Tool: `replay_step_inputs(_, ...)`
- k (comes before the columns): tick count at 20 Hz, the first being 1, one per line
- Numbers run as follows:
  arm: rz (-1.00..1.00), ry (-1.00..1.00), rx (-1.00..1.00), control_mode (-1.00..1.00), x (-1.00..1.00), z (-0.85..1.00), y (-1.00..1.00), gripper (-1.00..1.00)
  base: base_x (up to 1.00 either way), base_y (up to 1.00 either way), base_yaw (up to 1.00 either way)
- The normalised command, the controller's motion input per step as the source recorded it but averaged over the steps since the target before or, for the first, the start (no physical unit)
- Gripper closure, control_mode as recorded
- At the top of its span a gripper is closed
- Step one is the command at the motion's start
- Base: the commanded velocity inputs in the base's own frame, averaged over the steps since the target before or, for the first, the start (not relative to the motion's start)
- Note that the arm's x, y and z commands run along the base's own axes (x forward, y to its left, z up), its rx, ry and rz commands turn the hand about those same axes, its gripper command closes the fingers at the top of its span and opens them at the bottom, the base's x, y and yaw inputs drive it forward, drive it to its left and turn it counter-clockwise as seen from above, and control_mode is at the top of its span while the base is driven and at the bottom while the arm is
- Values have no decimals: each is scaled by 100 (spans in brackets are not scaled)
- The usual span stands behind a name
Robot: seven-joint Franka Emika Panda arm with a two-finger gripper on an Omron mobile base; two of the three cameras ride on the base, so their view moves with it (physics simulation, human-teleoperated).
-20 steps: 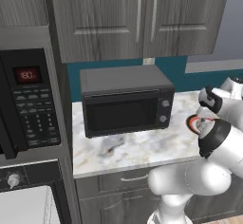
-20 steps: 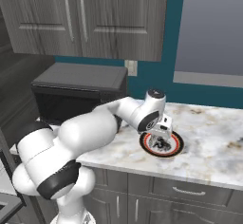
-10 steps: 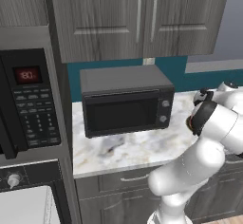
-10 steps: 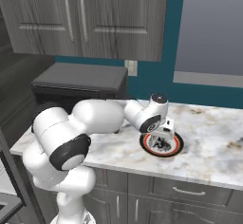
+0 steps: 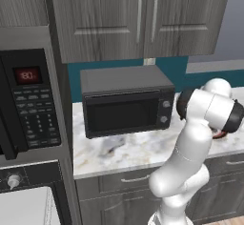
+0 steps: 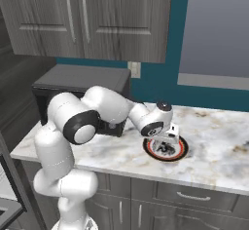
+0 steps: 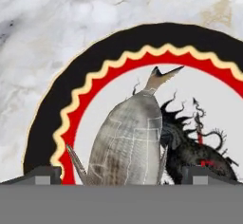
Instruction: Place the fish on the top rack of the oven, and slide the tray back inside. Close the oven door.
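Here the gripper (image 6: 167, 145) is hanging low over a plate (image 6: 181, 148) on the marble counter (image 6: 214, 146), reaching out at the end of the arm (image 6: 112, 109). In the hand view its two dark fingertips (image 7: 43, 174) are showing well apart, spread open, with the fish (image 7: 128, 142) lying between them on the plate (image 7: 47, 109). The fish is pointing its forked tail away from the hand, and a dark spiky figure (image 7: 190, 147) is printed on the plate beside it nearer the other tip. The plate is showing a black rim, a cream zigzag and a red band around a pale centre. A small black countertop oven (image 5: 126, 100) is sitting on the counter beside the arm, well apart from the plate. At the far edge of the left base view a microwave (image 5: 28, 100) is glowing red digits that I am reading as 180, not sharply; its keypad writing is too small to read. Below it the oven (image 5: 24, 183) is showing a silver knob.
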Motion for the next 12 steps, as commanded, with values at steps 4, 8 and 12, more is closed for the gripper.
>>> replay_step_inputs(4,2,0,0,-100,6,-62,0,100,0,0,0)
replay_step_inputs(8,0,0,0,-100,1,-17,11,100,0,0,0)
replay_step_inputs(12,0,-2,0,-100,-9,6,4,100,0,0,0)
